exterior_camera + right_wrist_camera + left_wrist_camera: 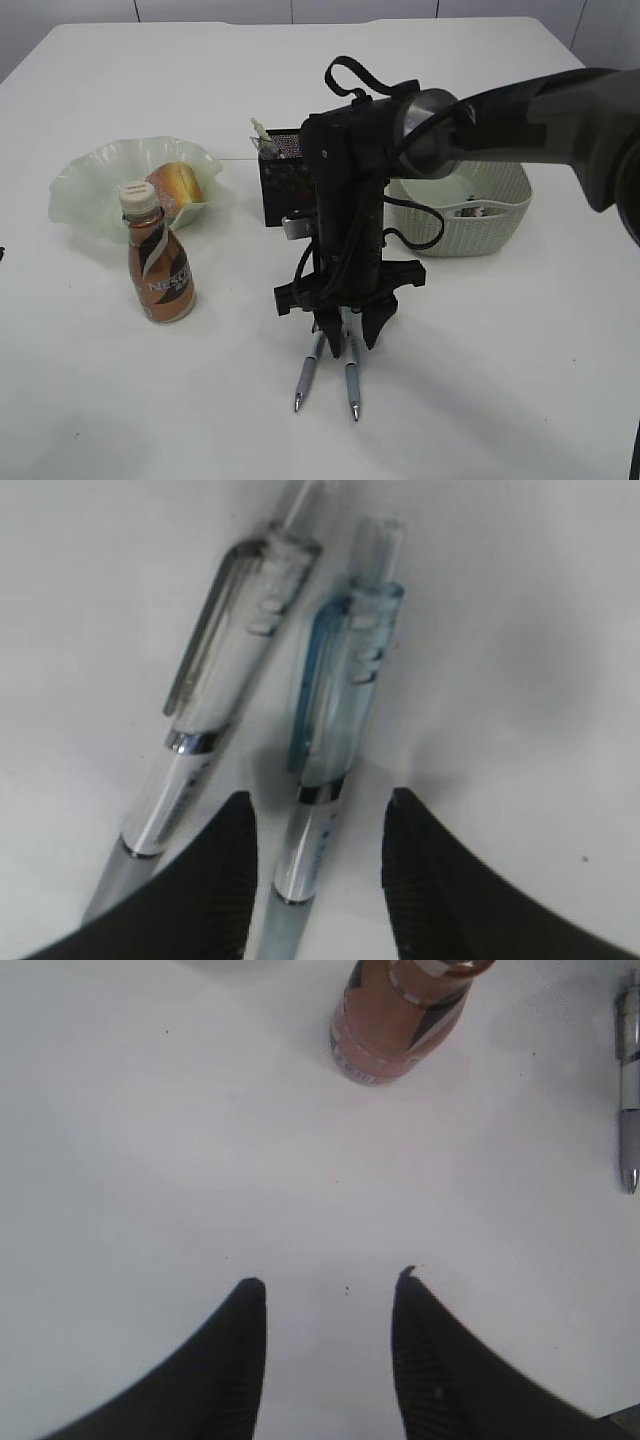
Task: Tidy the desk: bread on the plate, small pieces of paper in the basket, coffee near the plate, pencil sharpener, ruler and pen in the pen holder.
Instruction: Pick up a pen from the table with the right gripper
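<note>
1. The white counter [500, 400] carries everything; the black mesh pen holder [283, 185] near its middle serves as the landmark here.
2. To the right of the pen holder stands the pale woven basket [500, 215], with small scraps inside. Well to its left sits the ruffled green plate [95, 185] with the bread [178, 185] already on it.
3. The coffee bottle [158, 270] stands in front and left of the pen holder, just beside the plate, so that part looks done.
4. The right gripper [347, 335] hangs in front of the pen holder, jaws partly open, straddling the blue-clipped pen [335, 710]; nothing is gripped yet. The left gripper [330, 1295] hovers over bare counter near the bottle, partly open and empty.
5. Two pens lie side by side in front of the pen holder: the blue one and a grey-clipped pen [215, 695] just beside it, nearly touching.
6. Risks, as I judge them: the left jaw sits close to the grey pen, so closing could pinch both or flick the grey one away. A grip near the clip end could let the blue pen swing and miss the pen holder's mouth.
</note>
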